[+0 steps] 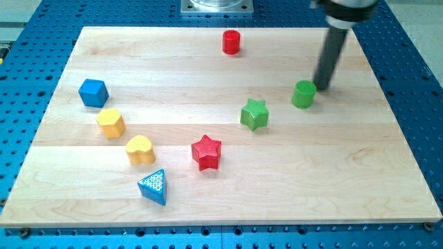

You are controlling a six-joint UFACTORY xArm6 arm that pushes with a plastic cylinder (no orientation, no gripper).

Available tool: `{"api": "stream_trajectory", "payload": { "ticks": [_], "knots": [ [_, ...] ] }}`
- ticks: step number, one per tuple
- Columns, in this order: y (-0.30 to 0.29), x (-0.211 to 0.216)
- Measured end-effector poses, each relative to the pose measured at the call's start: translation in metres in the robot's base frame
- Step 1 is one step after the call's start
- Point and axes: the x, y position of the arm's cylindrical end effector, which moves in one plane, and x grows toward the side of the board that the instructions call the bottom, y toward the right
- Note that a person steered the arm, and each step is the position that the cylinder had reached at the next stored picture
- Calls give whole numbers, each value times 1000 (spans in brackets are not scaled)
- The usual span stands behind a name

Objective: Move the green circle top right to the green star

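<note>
The green circle [303,94] stands on the wooden board at the view's right, up and to the right of the green star [254,114]. A small gap separates the two. My tip [322,86] is at the end of the dark rod, just to the right of the green circle and slightly above it in the view, close to it or touching its edge.
A red circle [231,42] sits near the view's top centre. A red star [206,152] lies below the green star. A blue cube [93,93], a yellow hexagon [111,123], a yellow heart [140,149] and a blue triangle [154,187] are at the left.
</note>
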Motion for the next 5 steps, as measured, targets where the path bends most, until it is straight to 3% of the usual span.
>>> {"api": "stream_trajectory", "payload": {
  "ticks": [1, 4, 5],
  "knots": [
    [-16, 25],
    [-60, 8],
    [-51, 63]
  ]
}}
